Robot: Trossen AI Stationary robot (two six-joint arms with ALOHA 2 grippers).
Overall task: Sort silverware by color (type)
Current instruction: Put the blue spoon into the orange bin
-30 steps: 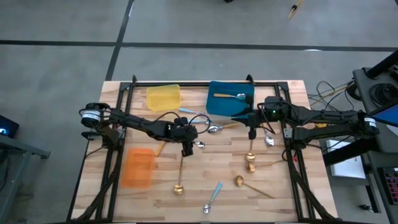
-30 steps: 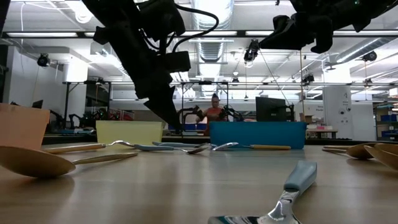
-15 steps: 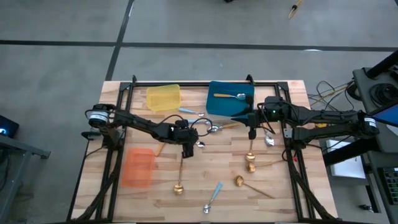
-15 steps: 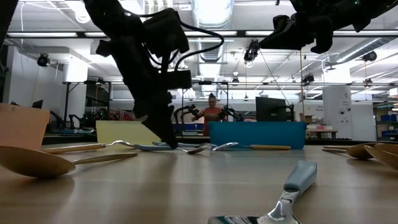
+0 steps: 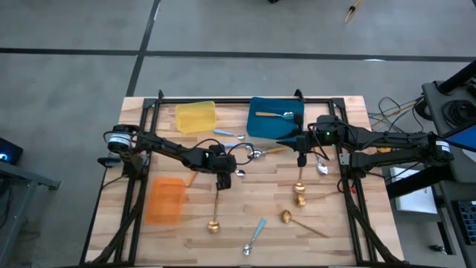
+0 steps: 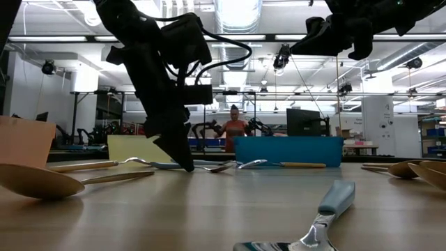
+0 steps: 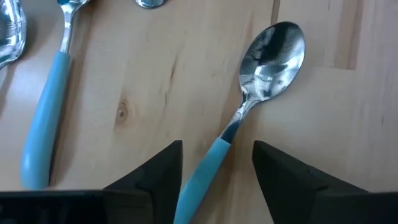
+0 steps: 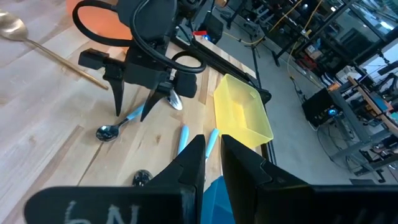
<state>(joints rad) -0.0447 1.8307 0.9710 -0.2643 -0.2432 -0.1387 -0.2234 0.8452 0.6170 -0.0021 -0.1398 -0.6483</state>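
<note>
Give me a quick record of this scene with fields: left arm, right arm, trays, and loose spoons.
left arm: left gripper down at the table, jaws open astride the blue-handled spoon, not yet closed on it
right arm: right gripper hangs above the table near the blue tray, nothing seen held
trays: yellow tray, blue tray holding one spoon, orange tray
loose spoons: gold spoons and blue-handled ones lie on the table

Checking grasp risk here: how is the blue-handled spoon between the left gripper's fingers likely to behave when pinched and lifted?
The blue-handled spoon looks rigid, so it should not flex. The left gripper straddles its handle away from the bowl, so the bowl end may droop. The narrow, smooth-looking handle lies flat on the table, so it might slip or twist.
</note>
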